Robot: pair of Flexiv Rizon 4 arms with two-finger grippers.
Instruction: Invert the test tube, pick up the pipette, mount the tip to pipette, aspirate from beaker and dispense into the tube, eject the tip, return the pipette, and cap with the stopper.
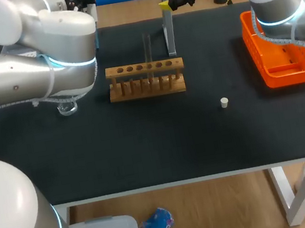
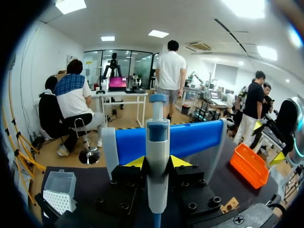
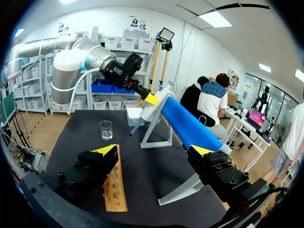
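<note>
here, a black table (image 1: pixel 147 150) carries a wooden rack (image 1: pixel 145 80) at its middle, with a row of holes along its top and a thin clear test tube (image 1: pixel 147 53) standing upright in it, faint against the dark surface. a small white stopper (image 1: pixel 224 102) lies alone on the bare table, apart from the rack on the robot's right; an orange basket (image 1: pixel 280 54) sits near the right edge. a glass beaker (image 3: pixel 106 129) stands off the rack's left end, partly under the left arm (image 1: pixel 22 71) in the head view. a blue stand (image 3: pixel 187 126) on pale legs occupies the far side, and a white tip box (image 2: pixel 59 190) sits close beside it. the pipette (image 2: pixel 157 156) has a grey-white body, a blue band below a blue top cap, and a narrow blue lower end; whether a tip is mounted cannot be told. the left gripper (image 2: pixel 157 162) is clenched on the pipette's body, one yellow fingertip (image 2: pixel 135 162) on each side, just in front of the stand's blue bar. in the right wrist view the pipette slants at the bar's upper end. the right gripper (image 3: pixel 154 151) is released, its fingers spread wide and holding nothing, above the rack's end and facing the stand.
</note>
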